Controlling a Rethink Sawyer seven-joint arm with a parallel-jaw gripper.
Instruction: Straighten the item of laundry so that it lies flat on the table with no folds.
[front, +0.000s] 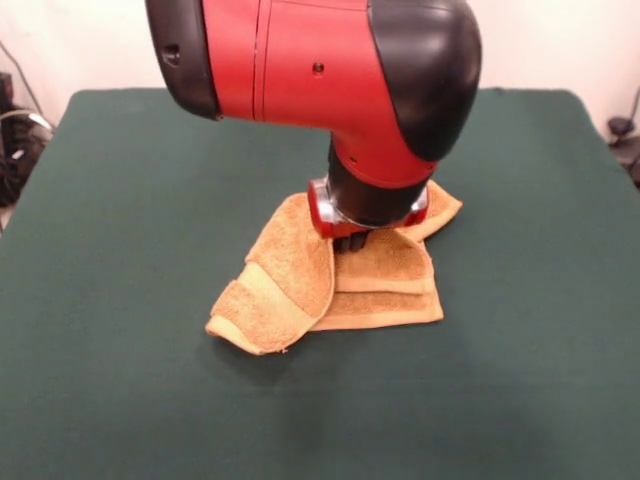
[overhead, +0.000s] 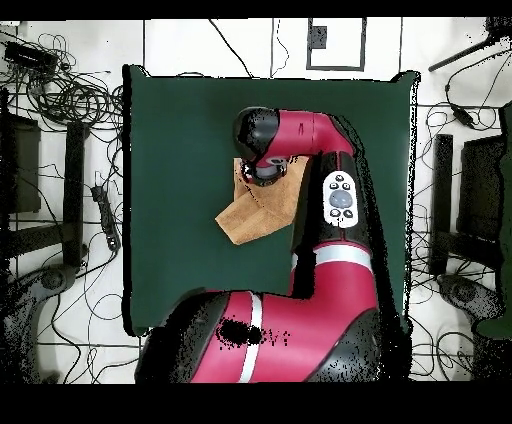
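Dark green cloth worktop: black gripper touches folded, rumpled orange-tan terry towel; jaws shut.

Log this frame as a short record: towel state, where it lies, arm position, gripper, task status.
towel state: the towel is crumpled, with layers folded over each other
location: near the middle of the table
arm position: the arm reaches down over the towel
gripper: the gripper is down at the towel's upper layers; it is shut
task status: not flat yet
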